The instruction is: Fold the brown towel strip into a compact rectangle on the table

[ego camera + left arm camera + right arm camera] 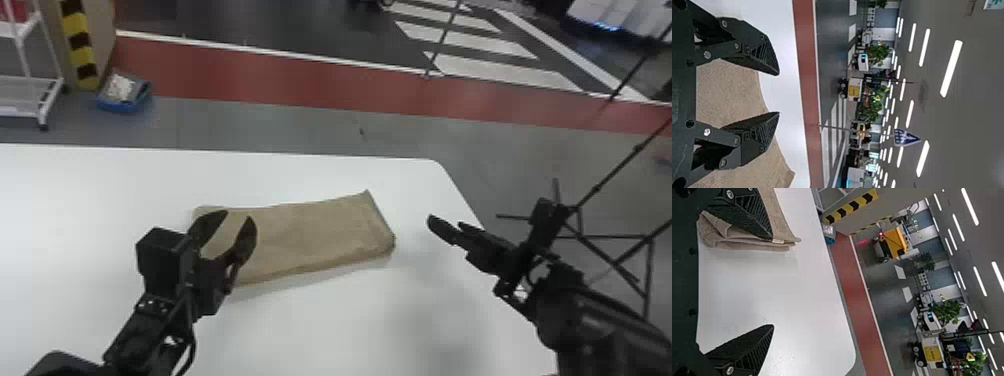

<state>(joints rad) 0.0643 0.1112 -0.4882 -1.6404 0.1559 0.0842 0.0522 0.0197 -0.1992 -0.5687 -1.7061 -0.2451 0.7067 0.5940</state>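
Note:
The brown towel strip [310,230] lies as a flat, long rectangle on the white table, slightly slanted, its layered end toward the right. Over its left end stands my left gripper [225,227], fingers apart. In the left wrist view that gripper [779,93] is open, with towel [730,92] behind and between its fingers. My right gripper [445,227] is right of the towel, apart from it in the head view. The right wrist view shows the gripper [773,282] wide open, one finger in front of the towel's folded layers [750,243].
The white table [150,175] has its far edge beyond the towel and a rounded far right corner. A thin black stand [600,240] is on the floor right of the table. A white rack [30,95] and a blue bin [122,95] stand beyond the far left.

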